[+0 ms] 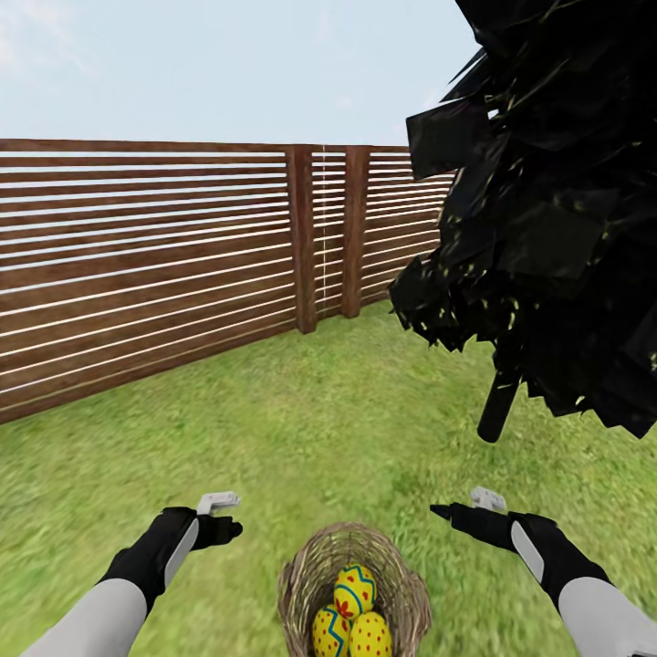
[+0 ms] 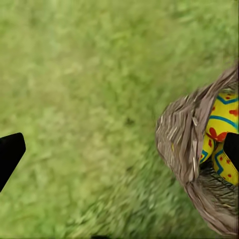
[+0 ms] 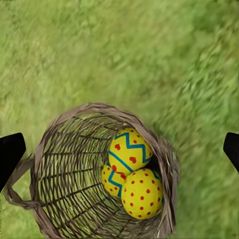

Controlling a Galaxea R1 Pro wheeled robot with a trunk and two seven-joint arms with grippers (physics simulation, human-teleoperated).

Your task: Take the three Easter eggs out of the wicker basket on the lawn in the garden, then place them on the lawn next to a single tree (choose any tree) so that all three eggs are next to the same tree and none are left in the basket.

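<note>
Open lawn (image 1: 301, 411) ringed the basket (image 1: 310, 570) | fence (image 1: 146, 265) beyond it | three eggs (image 1: 354, 589) inside basket | left gripper (image 1: 224, 527), right gripper (image 1: 447, 513) flanked basket, jaws apart, empty.

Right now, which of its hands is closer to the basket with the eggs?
The right hand. The left gripper and right gripper hover on either side of the wicker basket, neither touching it.
</note>
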